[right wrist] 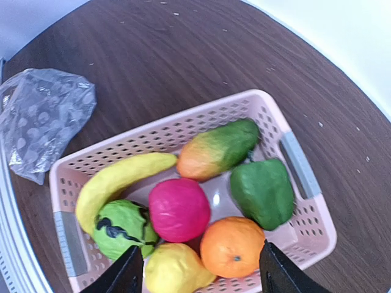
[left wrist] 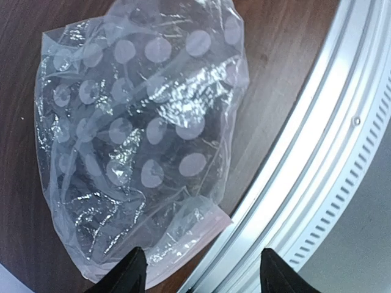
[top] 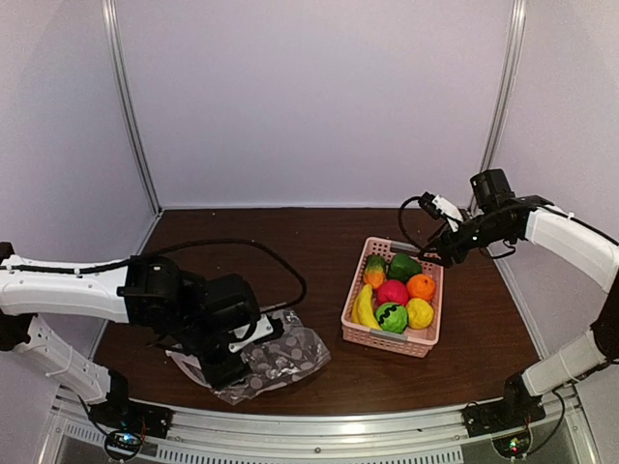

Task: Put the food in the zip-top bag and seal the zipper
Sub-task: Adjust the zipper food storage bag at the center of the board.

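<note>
The clear dotted zip-top bag (top: 280, 360) lies crumpled and flat near the table's front edge; it also shows in the left wrist view (left wrist: 140, 134) and the right wrist view (right wrist: 43, 116). Its whitish zipper strip (left wrist: 183, 244) runs along the left edge; no slider shows. My left gripper (left wrist: 198, 278) is open just above that edge, empty. The food sits in the pink basket (top: 427, 338): banana (right wrist: 116, 180), red apple (right wrist: 179, 209), orange (right wrist: 232, 246), lemon (right wrist: 174, 268), green pepper (right wrist: 263, 192), striped ball (right wrist: 119, 229), and a green-orange mango (right wrist: 217, 149). My right gripper (right wrist: 198, 274) is open above the basket.
The metal rail (left wrist: 305, 152) of the table's front edge runs close beside the bag. White walls and a corner post (top: 131, 106) enclose the brown table (top: 271, 246). The left arm's black cable (top: 280, 266) loops over the table.
</note>
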Tool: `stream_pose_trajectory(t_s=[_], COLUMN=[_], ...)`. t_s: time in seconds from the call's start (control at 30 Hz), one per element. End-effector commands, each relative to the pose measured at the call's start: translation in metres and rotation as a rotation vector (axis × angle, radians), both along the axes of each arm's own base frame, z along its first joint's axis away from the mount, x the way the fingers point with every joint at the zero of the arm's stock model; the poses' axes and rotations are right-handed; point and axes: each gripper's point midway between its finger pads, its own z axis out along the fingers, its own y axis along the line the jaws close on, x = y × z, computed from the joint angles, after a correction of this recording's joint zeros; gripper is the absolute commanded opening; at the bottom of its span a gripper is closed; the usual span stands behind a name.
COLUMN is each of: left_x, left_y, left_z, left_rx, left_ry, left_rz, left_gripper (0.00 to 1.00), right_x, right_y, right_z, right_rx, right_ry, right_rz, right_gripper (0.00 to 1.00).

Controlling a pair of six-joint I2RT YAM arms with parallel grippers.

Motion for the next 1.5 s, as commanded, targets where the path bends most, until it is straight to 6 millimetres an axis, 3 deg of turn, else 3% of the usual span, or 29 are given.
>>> stream_pose_trajectory(t_s=[0.0, 0.17, 0.3, 0.47, 0.63, 0.77, 0.93, 1.03, 1.2, 1.23, 1.33, 1.47], left_x=[-0.013, -0.020, -0.020, 0.004, 0.014, 0.026, 0.071, 0.108, 0.177, 0.193, 0.230, 0.241], left_y=[0.011, 0.003, 0.005, 0.021, 0.000, -0.023, -0.046, -0.054, -0.092, -0.098, -0.114, -0.112], left_z=[-0.001, -0.008, -0.031, -0.042, -0.050, -0.057, -0.066, -0.058, -0.041, -0.039, -0.033, 0.004], left_rx=[0.090, 0.167, 0.328, 0.551, 0.478, 0.447, 0.337, 0.220, -0.091, -0.136, -0.184, -0.131], left_ry=[-0.006, -0.033, -0.026, -0.132, -0.189, -0.245, -0.239, -0.237, -0.201, -0.197, -0.224, -0.293], left_rz=[-0.165, -0.197, -0.192, -0.116, -0.109, -0.113, 0.062, 0.196, 0.308, 0.323, 0.302, 0.238], left_gripper=[0.64, 0.62, 0.58, 0.50, 0.49, 0.38, 0.32, 0.28, 0.22, 0.24, 0.40, 0.56], right_x=[-0.037, -0.049, -0.053, -0.061, -0.062, -0.062, -0.059, -0.060, -0.055, -0.053, -0.050, -0.052], right_y=[0.027, 0.041, 0.048, 0.054, 0.055, 0.057, 0.058, 0.057, 0.058, 0.058, 0.059, 0.059], right_z=[-0.003, -0.009, -0.010, -0.006, -0.009, -0.011, -0.007, -0.005, 0.002, 0.003, 0.003, 0.006], right_rx=[-0.017, -0.007, 0.006, 0.010, 0.003, 0.009, 0.009, 0.008, 0.013, 0.015, 0.013, 0.010], right_ry=[0.001, 0.025, 0.033, 0.030, 0.037, 0.049, 0.049, 0.052, 0.030, 0.030, 0.048, 0.056], right_rz=[0.162, 0.205, 0.217, 0.253, 0.259, 0.261, 0.254, 0.257, 0.237, 0.233, 0.229, 0.233], right_gripper=[0.65, 0.65, 0.65, 0.65, 0.65, 0.65, 0.65, 0.65, 0.65, 0.65, 0.65, 0.65])
